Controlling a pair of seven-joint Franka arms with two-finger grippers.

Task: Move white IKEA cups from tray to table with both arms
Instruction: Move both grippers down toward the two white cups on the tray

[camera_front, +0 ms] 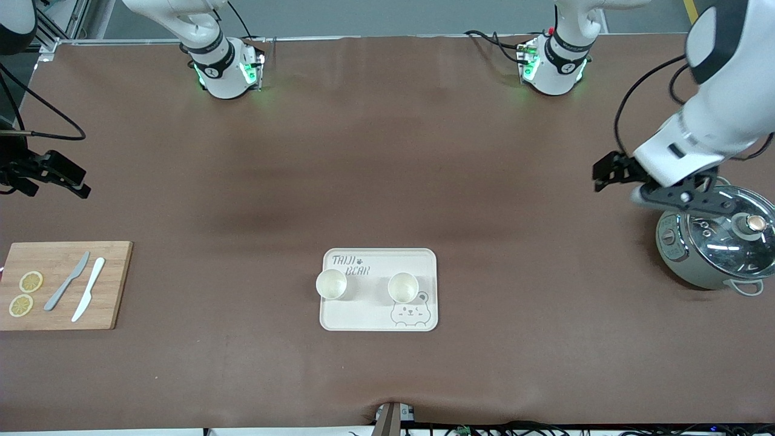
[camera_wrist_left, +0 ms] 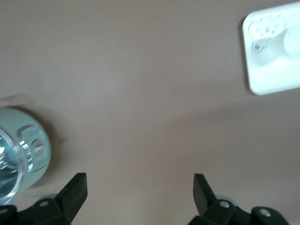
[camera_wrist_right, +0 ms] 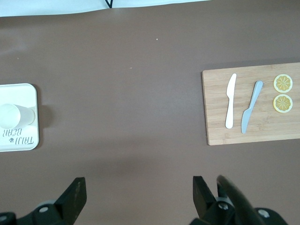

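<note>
Two white cups stand upright on the bear-printed tray (camera_front: 378, 318). One cup (camera_front: 331, 284) is at the tray's edge toward the right arm's end, the other cup (camera_front: 403, 287) is beside the bear print. My left gripper (camera_front: 607, 171) is open and empty over bare table beside the pot; the left wrist view shows its gripper (camera_wrist_left: 139, 185) open, with the tray (camera_wrist_left: 269, 75) and one cup (camera_wrist_left: 291, 41) well away. My right gripper (camera_front: 57, 181) is open and empty over the table's right-arm end; the right wrist view shows it (camera_wrist_right: 139, 187) open, with the tray (camera_wrist_right: 23, 96) and a cup (camera_wrist_right: 15, 115) well away.
A grey pot with a glass lid (camera_front: 717, 242) stands at the left arm's end, under the left wrist. A wooden cutting board (camera_front: 63, 284) with two knives and two lemon slices lies at the right arm's end, nearer the front camera than the right gripper.
</note>
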